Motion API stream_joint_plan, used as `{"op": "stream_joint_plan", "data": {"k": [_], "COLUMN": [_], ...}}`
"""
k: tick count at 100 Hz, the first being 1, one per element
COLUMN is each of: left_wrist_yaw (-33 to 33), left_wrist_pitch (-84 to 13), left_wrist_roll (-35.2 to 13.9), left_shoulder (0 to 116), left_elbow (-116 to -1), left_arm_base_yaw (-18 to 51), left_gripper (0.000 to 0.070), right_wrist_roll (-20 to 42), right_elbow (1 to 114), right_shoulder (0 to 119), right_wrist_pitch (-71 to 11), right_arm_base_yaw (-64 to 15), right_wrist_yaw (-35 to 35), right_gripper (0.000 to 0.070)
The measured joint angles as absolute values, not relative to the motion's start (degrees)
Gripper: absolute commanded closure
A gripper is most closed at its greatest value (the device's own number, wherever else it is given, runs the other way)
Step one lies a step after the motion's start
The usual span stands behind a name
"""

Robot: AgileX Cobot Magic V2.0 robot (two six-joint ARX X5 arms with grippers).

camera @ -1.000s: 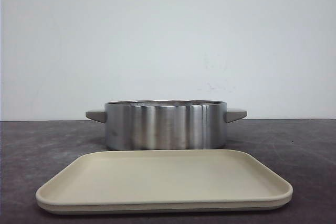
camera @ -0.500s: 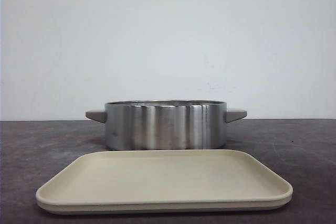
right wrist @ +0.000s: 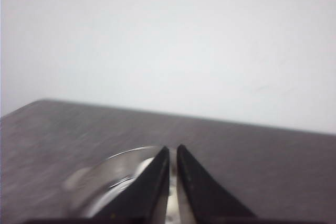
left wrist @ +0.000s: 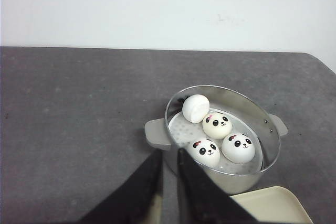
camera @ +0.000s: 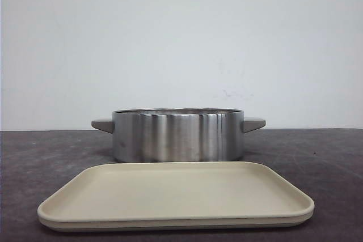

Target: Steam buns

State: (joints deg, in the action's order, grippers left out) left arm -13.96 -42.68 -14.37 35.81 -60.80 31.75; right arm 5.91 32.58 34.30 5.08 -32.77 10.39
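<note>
Table: dark grey, mottled top, running back to a white wall.
Pot: round, shiny steel, a grey handle on each side; stands on the table near its middle.
Tray: cream, rectangular with rounded corners and a low rim; lies flat on the table just in front of the pot.

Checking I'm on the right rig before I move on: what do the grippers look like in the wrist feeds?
Both look alike. The left gripper and the right gripper each show two black, wedge-shaped fingers tapering to narrow tips, with a paler strip along the inner faces. No cables, markings or arm links show in either wrist view.
</note>
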Motion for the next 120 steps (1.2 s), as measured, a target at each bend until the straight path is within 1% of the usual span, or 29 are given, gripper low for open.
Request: {"op": "stream_joint_plan", "data": {"k": [9, 21, 33, 51, 69, 79, 86, 113, 120], "left_wrist_yaw": [-13.96, -13.96, -13.96, -13.96, -13.96, -13.96, -13.96, -13.96, -13.96], "left_wrist_pitch": [-42.68, -42.68, -42.68, -42.68, -42.68, -42.68, -42.65, -42.65, -42.65], "left_wrist_roll": [-14.35, -14.37, -14.35, -14.37, -14.37, -14.37, -14.37, -14.37, -14.37], "left_shoulder": [35.81, 35.81, 35.81, 35.81, 35.81, 35.81, 35.81, 35.79, 35.68], "left_elbow": [-60.8, -60.8, -60.8, -60.8, -60.8, -60.8, -60.8, -60.8, -60.8], "left_arm_base_yaw": [31.75, 31.75, 31.75, 31.75, 31.75, 31.75, 31.75, 31.75, 31.75], "left_gripper": [0.0699, 0.0698, 0.0698, 0.0698, 0.0699, 0.0699, 0.0699, 0.0699, 0.0699], "right_wrist_roll": [4.69, 4.25, 4.21, 4.23, 4.23, 4.25, 4.25, 2.9, 2.76], "right_elbow": [24.51, 15.77, 10.09, 4.64, 2.94, 1.3, 0.84, 0.91, 0.91], "right_shoulder": [28.29, 20.8, 14.55, 9.34, 5.93, 3.95, 2.57, 0.3, 0.3], "right_wrist_pitch": [6.57, 6.07, 3.68, -0.91, -5.48, -6.57, -9.61, -9.72, -9.74], "right_arm_base_yaw": [-26.3, -18.85, -13.74, -8.19, -4.73, -4.08, -4.05, -2.55, -2.42], "right_wrist_yaw": [7.57, 6.72, 6.55, 6.44, 6.39, 6.11, 5.67, 5.78, 4.71], "right_gripper": [0.0683, 0.0683, 0.0683, 0.0683, 0.0683, 0.0683, 0.0683, 0.0683, 0.0683]}}
